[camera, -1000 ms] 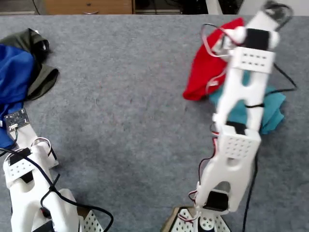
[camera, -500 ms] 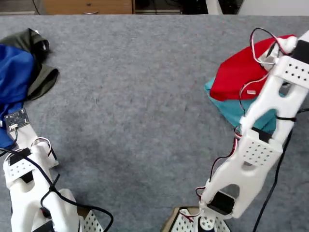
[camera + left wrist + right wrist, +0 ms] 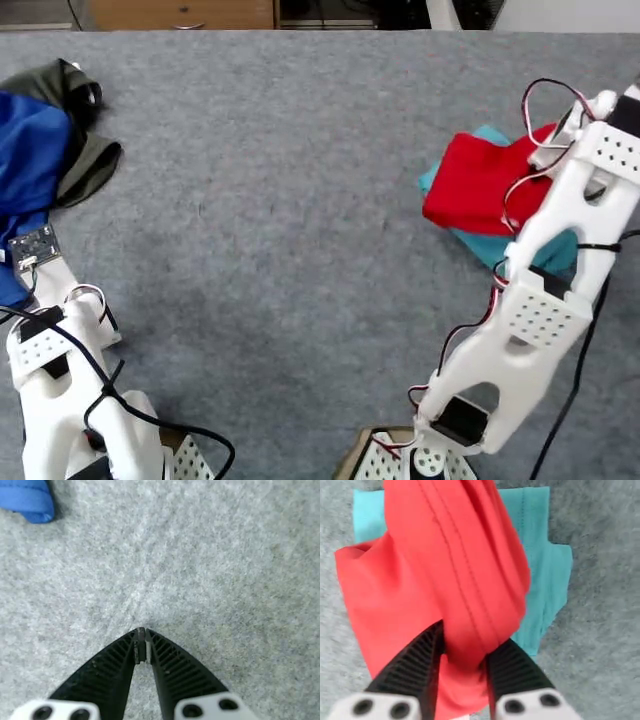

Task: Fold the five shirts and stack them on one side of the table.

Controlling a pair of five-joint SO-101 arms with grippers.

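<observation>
The right tool (image 3: 467, 642) is clamped on a bunched fold of the red shirt (image 3: 445, 570), which drapes over the teal shirt (image 3: 542, 565) at the right side of the tabletop (image 3: 300, 200). The left tool (image 3: 141, 645) is empty, its tips pressed together just above bare tabletop. The blue shirt (image 3: 25, 500) lies near it, overlapping a dark olive shirt (image 3: 90, 160) at the far left.

I have a wide open lane down the middle of the grey table (image 3: 300, 200), front to back. At the far left the blue shirt (image 3: 25, 160) and dark green shirt (image 3: 90, 155) heap up. On the right the red shirt (image 3: 475, 185) sits on the teal shirt (image 3: 478, 247), and the right arm (image 3: 545, 290) stretches over them.
</observation>
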